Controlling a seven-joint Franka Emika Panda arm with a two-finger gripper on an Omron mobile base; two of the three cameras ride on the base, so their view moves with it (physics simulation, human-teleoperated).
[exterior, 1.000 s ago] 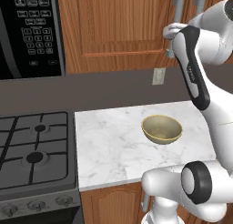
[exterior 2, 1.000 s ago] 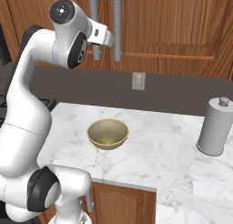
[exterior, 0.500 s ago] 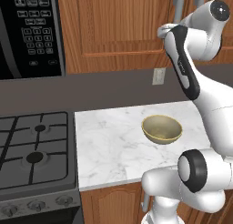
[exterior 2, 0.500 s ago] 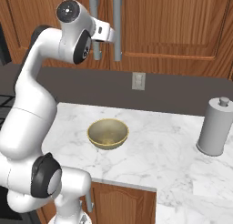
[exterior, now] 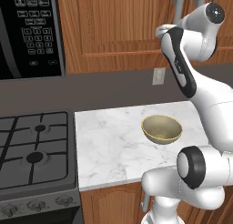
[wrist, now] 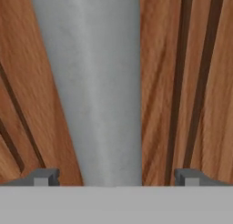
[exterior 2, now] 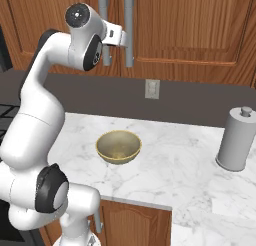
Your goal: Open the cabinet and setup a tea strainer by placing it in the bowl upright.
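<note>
Grey vertical bar handle (wrist: 91,86) of the reddish-brown wooden cabinet (exterior 2: 200,25) stands between the wide-open gripper's (wrist: 113,176) fingertips (wrist: 43,176), ungrasped; olive-gold bowl (exterior 2: 118,147) sits on marble counter (exterior 2: 170,165).

A home kitchen: a gas stove (exterior: 32,150) beside a white marble counter (exterior: 109,145), a black microwave (exterior: 29,34) above it, reddish-brown wooden wall cabinets (exterior 2: 185,25), a wall socket (exterior 2: 152,88)

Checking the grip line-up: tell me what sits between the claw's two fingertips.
In the hand view, the cabinet's grey bar handle stands between the open claw fingertips, with wooden door behind it.
</note>
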